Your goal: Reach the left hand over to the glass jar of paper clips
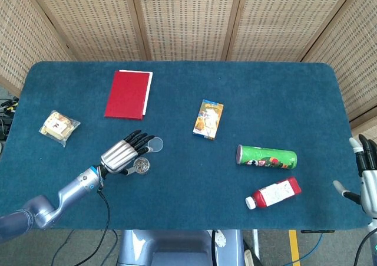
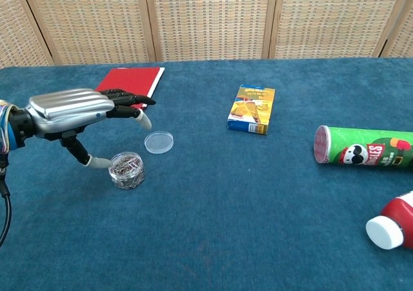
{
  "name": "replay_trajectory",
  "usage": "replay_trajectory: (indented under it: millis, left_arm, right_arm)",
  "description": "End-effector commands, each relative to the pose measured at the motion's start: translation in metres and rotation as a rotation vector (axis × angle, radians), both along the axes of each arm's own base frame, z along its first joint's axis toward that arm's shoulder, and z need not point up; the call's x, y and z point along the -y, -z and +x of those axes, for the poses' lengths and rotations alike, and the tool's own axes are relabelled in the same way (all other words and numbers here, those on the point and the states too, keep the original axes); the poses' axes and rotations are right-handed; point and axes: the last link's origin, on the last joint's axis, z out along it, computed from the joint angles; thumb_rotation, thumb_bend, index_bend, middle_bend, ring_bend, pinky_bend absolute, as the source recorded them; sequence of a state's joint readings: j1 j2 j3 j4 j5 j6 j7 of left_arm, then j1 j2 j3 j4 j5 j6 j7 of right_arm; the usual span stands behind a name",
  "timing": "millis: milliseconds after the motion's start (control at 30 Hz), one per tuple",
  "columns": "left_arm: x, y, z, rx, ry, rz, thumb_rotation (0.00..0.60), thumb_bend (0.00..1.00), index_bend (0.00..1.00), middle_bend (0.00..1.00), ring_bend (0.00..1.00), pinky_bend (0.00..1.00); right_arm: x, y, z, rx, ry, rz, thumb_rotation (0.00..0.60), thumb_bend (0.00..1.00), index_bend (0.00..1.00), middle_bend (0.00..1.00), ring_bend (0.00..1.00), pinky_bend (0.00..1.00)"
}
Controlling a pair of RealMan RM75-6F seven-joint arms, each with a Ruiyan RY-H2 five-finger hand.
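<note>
Small round glass jar of paper clips point(image 2: 126, 170) upright on blue cloth, just before clear round lid point(image 2: 159, 142). Left hand point(image 2: 71, 110) poised beside and above jar, fingers spread, thumb tip at jar's side; contact unclear

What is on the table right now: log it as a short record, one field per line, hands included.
left hand: open, fingers spread, thumb beside the jar
glass jar of paper clips: upright, lid off, not held
jar lid: flat on the cloth, just behind the jar
right hand: idle at the table's right edge, holding nothing
red notebook: flat, far left
yellow box: flat, centre
green chip can: on its side, right
red bottle: on its side, white cap
wrapped snack: left edge
</note>
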State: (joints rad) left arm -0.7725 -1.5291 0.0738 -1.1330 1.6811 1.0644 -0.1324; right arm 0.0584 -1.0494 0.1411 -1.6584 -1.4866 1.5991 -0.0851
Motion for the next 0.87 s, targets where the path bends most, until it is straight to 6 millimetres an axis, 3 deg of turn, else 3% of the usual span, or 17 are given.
replay_trajectory:
  millis: [33,233,333,367,467,633,733,867]
  left_arm:
    - [-0.001,-0.006,0.001,0.016,0.001,0.013,0.600,0.23,0.20,0.00,0.00,0.00]
    - [-0.007,-0.031,0.001,0.069,-0.019,0.081,0.600,0.21,0.11,0.00,0.00,0.00]
    - [-0.008,-0.056,-0.010,0.097,-0.077,0.155,0.600,0.12,0.02,0.00,0.00,0.00]
    - [-0.007,-0.073,-0.025,0.106,-0.143,0.213,0.600,0.07,0.00,0.00,0.00,0.00]
    - [0.010,-0.100,-0.049,0.111,-0.279,0.316,0.600,0.00,0.00,0.00,0.00,0.00]
    - [0.041,-0.124,-0.075,0.112,-0.419,0.429,0.600,0.00,0.00,0.00,0.00,0.00]
    - [0.078,-0.147,-0.101,0.135,-0.561,0.552,0.600,0.00,0.00,0.00,0.00,0.00]
    - [0.108,-0.175,-0.111,0.146,-0.633,0.642,0.600,0.00,0.00,0.00,0.00,0.00]
  right_arm:
    - [-0.001,0.000,0.001,0.002,-0.003,-0.001,0.600,0.00,0.00,0.00,0.00,0.00]
    - [-0.003,-0.001,0.002,0.007,-0.010,-0.001,0.600,0.00,0.00,0.00,0.00,0.00]
    - [-0.004,-0.002,0.002,0.011,-0.014,-0.001,0.600,0.00,0.00,0.00,0.00,0.00]
    - [-0.004,-0.003,0.002,0.014,-0.015,-0.003,0.600,0.00,0.00,0.00,0.00,0.00]
    - [-0.006,-0.004,0.003,0.018,-0.017,-0.003,0.600,0.00,0.00,0.00,0.00,0.00]
    - [-0.008,-0.005,0.004,0.015,-0.019,-0.005,0.600,0.00,0.00,0.00,0.00,0.00]
    - [-0.011,-0.005,0.005,0.019,-0.018,-0.001,0.600,0.00,0.00,0.00,0.00,0.00]
    - [-0.014,-0.006,0.004,0.048,-0.006,0.018,0.600,0.00,0.00,0.00,0.00,0.00]
